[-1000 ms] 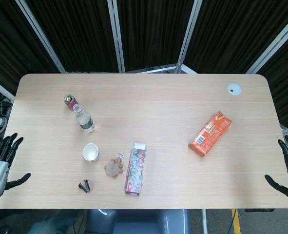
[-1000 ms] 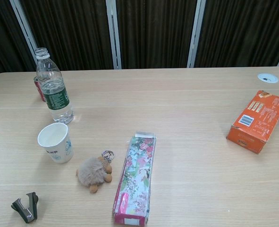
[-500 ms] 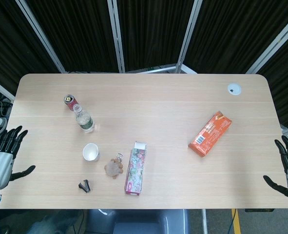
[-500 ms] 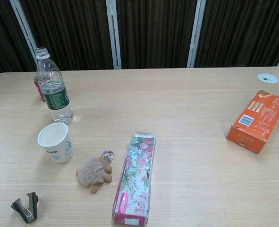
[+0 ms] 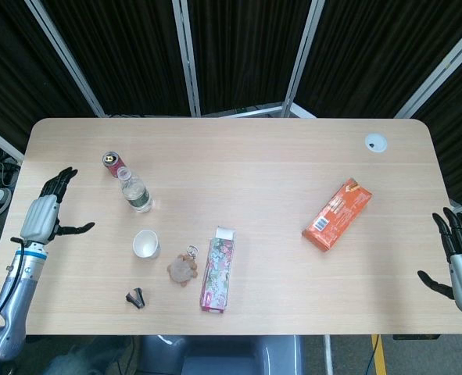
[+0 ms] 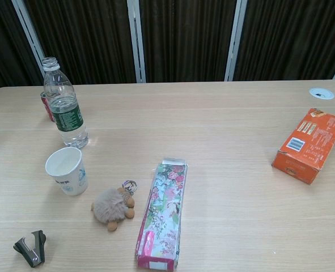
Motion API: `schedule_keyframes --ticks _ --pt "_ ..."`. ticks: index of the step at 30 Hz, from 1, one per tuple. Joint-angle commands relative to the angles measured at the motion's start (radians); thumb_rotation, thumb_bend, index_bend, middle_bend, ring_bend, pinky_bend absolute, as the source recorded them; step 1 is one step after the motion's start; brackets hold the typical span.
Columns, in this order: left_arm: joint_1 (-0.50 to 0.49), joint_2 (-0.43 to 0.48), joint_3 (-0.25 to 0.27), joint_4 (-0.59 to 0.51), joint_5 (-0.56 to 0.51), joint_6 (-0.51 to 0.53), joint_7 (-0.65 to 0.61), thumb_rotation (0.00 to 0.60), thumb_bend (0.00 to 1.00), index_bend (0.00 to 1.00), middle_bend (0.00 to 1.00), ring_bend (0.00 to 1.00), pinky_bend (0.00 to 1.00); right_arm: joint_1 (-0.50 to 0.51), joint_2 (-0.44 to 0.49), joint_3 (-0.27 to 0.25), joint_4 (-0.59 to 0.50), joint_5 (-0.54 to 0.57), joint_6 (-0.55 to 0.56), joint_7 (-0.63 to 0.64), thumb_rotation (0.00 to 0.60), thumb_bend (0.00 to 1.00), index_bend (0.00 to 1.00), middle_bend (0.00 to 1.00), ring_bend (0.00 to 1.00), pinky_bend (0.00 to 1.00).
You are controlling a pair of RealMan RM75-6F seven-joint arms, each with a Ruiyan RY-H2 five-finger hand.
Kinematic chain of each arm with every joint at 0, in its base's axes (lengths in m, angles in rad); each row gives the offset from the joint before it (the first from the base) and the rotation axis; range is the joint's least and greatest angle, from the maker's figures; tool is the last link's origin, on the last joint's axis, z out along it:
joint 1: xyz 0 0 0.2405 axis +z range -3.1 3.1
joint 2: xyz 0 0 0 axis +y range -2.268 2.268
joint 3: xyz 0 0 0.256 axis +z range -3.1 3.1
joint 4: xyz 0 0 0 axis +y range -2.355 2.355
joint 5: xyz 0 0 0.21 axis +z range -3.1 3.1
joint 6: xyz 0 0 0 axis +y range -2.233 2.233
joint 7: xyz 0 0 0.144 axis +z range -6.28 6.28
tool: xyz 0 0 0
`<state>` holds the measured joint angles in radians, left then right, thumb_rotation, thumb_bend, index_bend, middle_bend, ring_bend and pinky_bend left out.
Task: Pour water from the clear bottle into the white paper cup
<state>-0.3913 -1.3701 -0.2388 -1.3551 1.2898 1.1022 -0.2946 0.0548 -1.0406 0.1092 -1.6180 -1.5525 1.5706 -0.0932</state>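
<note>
Left hand (image 5: 41, 216), fingers spread and holding nothing, has moved from the table's near edge and over its surface, so the reach seems begun. To its right stand the ribbed clear plastic bottle (image 5: 135, 193), uncapped, and the smooth white paper cup (image 5: 145, 244). Right hand (image 5: 459, 262) hangs spread, barely shifted.

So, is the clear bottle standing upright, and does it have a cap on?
Upright: the bottle stands on the table. No cap shows in the chest view; its mouth looks open.

No legible text on anything.
</note>
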Motion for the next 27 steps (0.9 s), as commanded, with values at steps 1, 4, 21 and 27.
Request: schedule_keyframes --ticks 1,4,21,27 --pt "-0.062 -0.072 -0.027 0.121 -0.055 -0.092 -0.072 0.600 0.00 0.00 0.00 0.00 0.00 0.009 -0.008 0.002 0.006 0.012 -0.016 -0.005 0.600 0.00 0.00 0.00 0.00 0.00" --pt "-0.099 -0.110 -0.027 0.203 -0.034 -0.143 -0.169 0.600 0.00 0.00 0.00 0.00 0.00 0.015 -0.018 0.006 0.021 0.031 -0.030 -0.014 0.600 0.00 0.00 0.00 0.00 0.00" --pt "-0.303 -0.340 0.059 0.622 0.151 -0.292 -0.623 0.600 0.00 0.00 0.00 0.00 0.00 0.034 -0.059 0.021 0.059 0.117 -0.080 -0.087 0.600 0.00 0.00 0.00 0.00 0.00" --pt "-0.335 -0.406 0.069 0.729 0.154 -0.315 -0.690 0.600 0.00 0.00 0.00 0.00 0.00 0.037 -0.064 0.021 0.071 0.134 -0.095 -0.081 0.600 0.00 0.00 0.00 0.00 0.00"
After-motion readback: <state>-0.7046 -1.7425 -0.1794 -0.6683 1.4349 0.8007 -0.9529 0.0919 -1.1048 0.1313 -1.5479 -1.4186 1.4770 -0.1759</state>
